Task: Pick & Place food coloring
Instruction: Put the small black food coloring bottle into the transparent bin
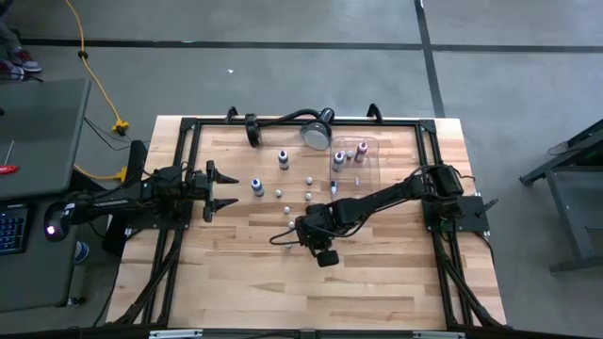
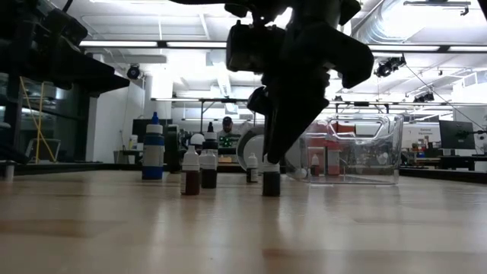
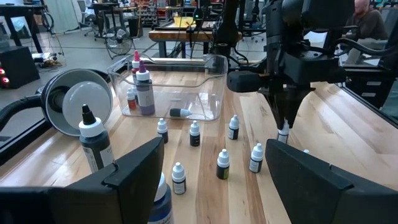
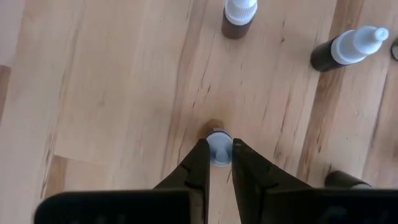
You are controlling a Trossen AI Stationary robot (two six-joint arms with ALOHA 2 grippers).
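Currently the wooden table carries the work, with the clear tray at its far right and a round lamp head just left of the tray. Several bottles already stand or lie inside the tray; the remaining food coloring bottles stand loose on the table between the two arms, near the tray.

The left gripper waits at the left side of the table, jaws spread wide, holding nothing.

The right gripper is lowered over one small bottle standing near the table centre, nearer than the loose group. In the right wrist view its two fingers sit against either side of the white cap, nearly closed, so the pincer is clenched on the cap, though the bottle rests on the wood.

Handling judgement: each bottle is light, rigid plastic with a narrow base, and likely tips easily. The cap is smooth and tapered, so a high grip may slip; a hold low on the cap or at the shoulder should be more secure. Neighbouring bottles stand apart from the gripped one, so a vertical lift should clear them.
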